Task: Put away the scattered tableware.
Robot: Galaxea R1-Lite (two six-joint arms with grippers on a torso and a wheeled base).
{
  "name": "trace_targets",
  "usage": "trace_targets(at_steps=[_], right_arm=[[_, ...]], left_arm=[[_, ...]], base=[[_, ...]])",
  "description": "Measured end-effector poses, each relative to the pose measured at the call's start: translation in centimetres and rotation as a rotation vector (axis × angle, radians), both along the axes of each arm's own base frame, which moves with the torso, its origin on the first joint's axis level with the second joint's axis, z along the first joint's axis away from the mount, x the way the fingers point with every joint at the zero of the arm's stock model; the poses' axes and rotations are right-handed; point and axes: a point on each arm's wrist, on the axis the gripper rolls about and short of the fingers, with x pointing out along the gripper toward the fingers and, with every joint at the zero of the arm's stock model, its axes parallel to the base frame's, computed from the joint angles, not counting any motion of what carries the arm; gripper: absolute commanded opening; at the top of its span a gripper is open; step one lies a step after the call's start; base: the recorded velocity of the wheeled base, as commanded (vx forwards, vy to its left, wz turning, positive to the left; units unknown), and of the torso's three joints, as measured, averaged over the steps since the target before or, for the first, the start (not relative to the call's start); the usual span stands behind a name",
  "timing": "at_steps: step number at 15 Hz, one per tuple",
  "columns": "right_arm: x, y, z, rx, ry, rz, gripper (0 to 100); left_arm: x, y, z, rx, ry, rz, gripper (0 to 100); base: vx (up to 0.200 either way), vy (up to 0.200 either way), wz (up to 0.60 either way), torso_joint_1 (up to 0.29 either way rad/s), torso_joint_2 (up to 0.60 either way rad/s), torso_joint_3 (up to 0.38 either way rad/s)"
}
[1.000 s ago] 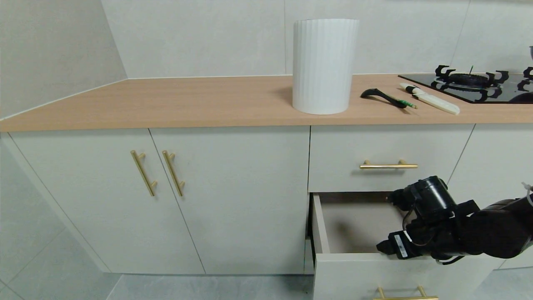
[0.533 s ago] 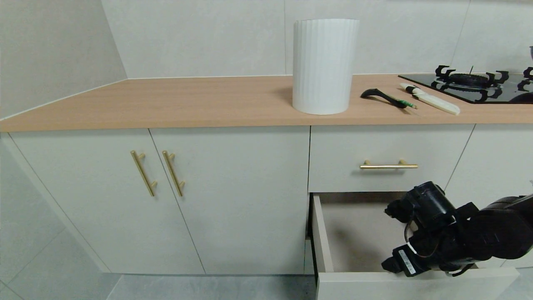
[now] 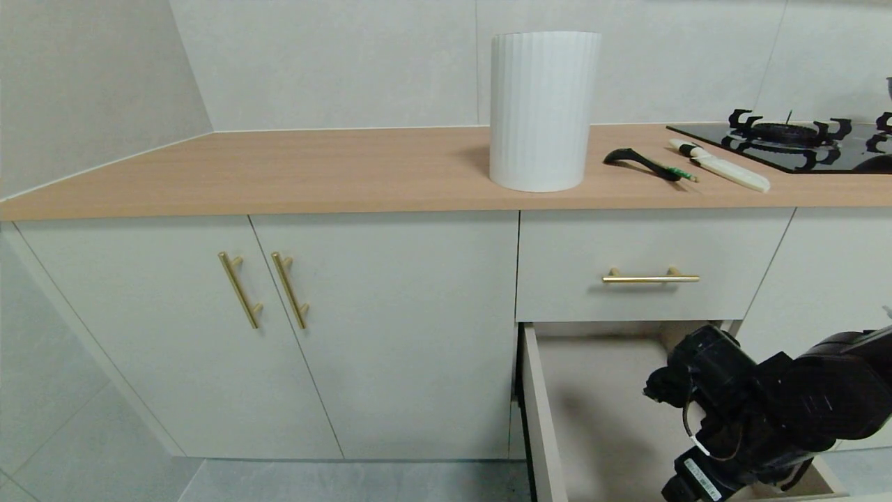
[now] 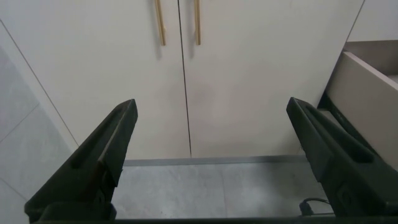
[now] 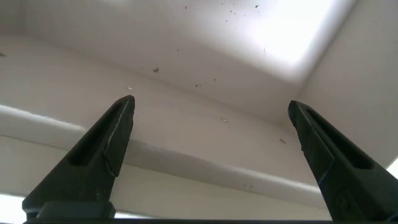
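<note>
Scattered tableware lies on the wooden counter (image 3: 313, 171): a black spoon-like utensil (image 3: 640, 162), a thin green-tipped stick (image 3: 679, 173) and a white knife (image 3: 721, 166). Below them the lower drawer (image 3: 540, 411) stands pulled out, its pale inside bare. My right arm's wrist (image 3: 725, 411) hangs low over the drawer's front right part. The right gripper (image 5: 210, 109) is open, its fingers spread over the drawer's floor (image 5: 205, 68). My left gripper (image 4: 211, 109) is open and holds nothing, low in front of the cabinet doors (image 4: 186, 74), with the drawer's side (image 4: 367, 87) beside it.
A tall white ribbed container (image 3: 542, 110) stands on the counter left of the utensils. A black gas hob (image 3: 787, 139) sits at the far right. The upper drawer with a gold handle (image 3: 650, 278) is closed. Two cabinet doors with gold handles (image 3: 240, 289) are closed.
The lower drawer has slid farther out toward me. My right arm has moved down and back along with its front edge.
</note>
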Motion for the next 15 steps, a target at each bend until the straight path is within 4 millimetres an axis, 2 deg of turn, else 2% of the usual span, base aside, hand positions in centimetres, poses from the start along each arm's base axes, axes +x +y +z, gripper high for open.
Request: trace_targets(at_steps=[8,15], right_arm=[[-1.2,0.3,-0.8,-0.071,0.117,0.086,100],[-1.2,0.8,-1.2,-0.083,0.126,0.091,100]], left_arm=[[0.0,0.0,0.0,0.0,0.0,0.0,100],[0.0,0.0,0.0,0.0,0.0,0.0,100]], base=[[0.0,0.0,0.0,0.0,0.0,0.0],[0.0,0.0,0.0,0.0,0.0,0.0]])
